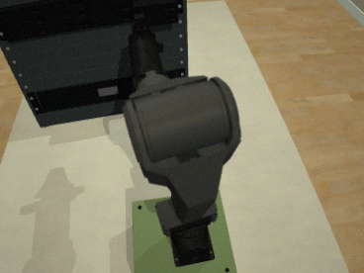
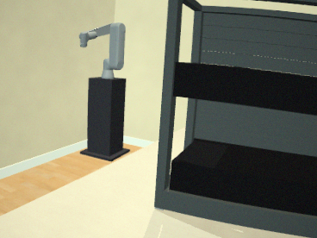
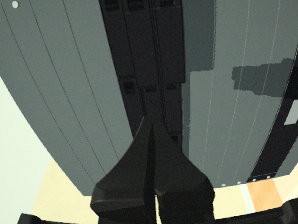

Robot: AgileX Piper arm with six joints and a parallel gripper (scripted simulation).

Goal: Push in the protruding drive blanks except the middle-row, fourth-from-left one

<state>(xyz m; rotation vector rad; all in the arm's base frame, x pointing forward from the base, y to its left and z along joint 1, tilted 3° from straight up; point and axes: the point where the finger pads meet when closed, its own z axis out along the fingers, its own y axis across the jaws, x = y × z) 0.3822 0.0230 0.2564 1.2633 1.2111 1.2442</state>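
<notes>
The dark grey rack (image 1: 74,59) (image 2: 165,129) (image 3: 67,76) stands at the far end of the mat. Its black storage chassis (image 1: 59,22) (image 3: 143,36) runs as a dark band across the rack's front. In the wrist view my gripper (image 3: 153,125) is shut on nothing, with its joined fingertips pointing at this band, close to it or touching it. In the overhead view the gripper reaches out past my own forearm (image 1: 145,46), dark against the dark chassis.
A second black unit (image 1: 69,99) (image 2: 241,172) sits low in the rack. My arm stands on a green base plate (image 1: 148,242) on the pale mat (image 1: 277,188). Wood floor lies to the right. A grey arm (image 2: 113,47) on a black pedestal stands far behind.
</notes>
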